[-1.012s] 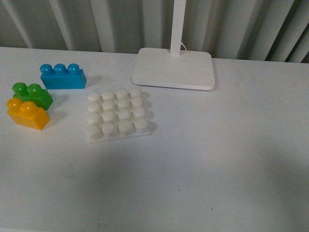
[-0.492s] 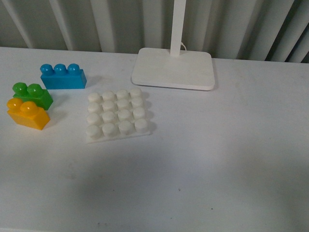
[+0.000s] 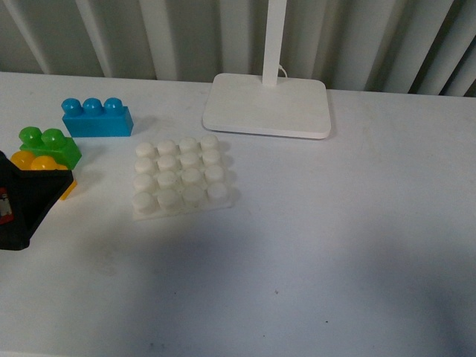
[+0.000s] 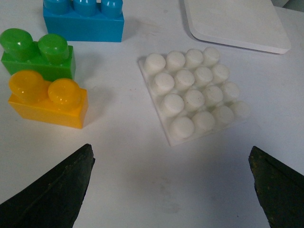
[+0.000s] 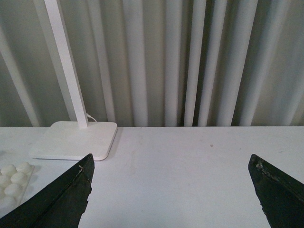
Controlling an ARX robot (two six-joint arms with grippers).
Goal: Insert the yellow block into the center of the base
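The yellow block, with two round studs, lies on the white table beside a green brick. In the front view only its studs show above one black finger of my left gripper. The base, a white studded plate, sits to the right of the bricks with nothing on it. My left gripper is open above bare table, short of both the block and the base. My right gripper is open over empty table, holding nothing.
A blue three-stud brick lies behind the green brick. A white lamp foot with an upright pole stands behind the base, in front of a ribbed wall. In the right wrist view the lamp foot sits far left.
My left gripper has come into the front view at the lower left and now covers part of the yellow block. The bricks and the base have not moved.
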